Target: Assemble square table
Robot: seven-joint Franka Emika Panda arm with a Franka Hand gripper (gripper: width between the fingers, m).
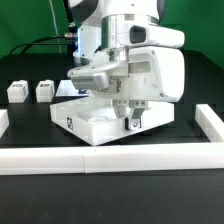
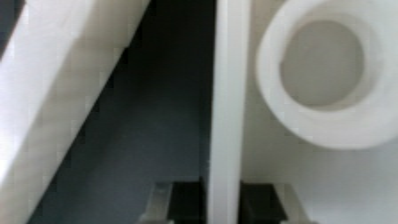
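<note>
- Claw of mine is pressed together on the thin raised rim of the tabletop. In the wrist view that white wall runs straight between my two dark fingers, which sit against it on either side.
- Near the middle of the black bench sits the tabletop, inside the low white rail that borders the front and the exterior view's right.
- I judge the rim is what I pinch because it is the only part thin enough for a narrow grip. Holding it would let me slide or turn the whole slab.
- One round socket lies just beside the rim, empty and ready for a leg.
- A small leg and a second leg stand side by side on the exterior view's left, well apart from the tabletop, parked clear of the work, I suppose.
- No writing or brand can be read. A black-and-white tag marks the tabletop's edge, and each leg seems to carry one too, as patterns only.
</note>
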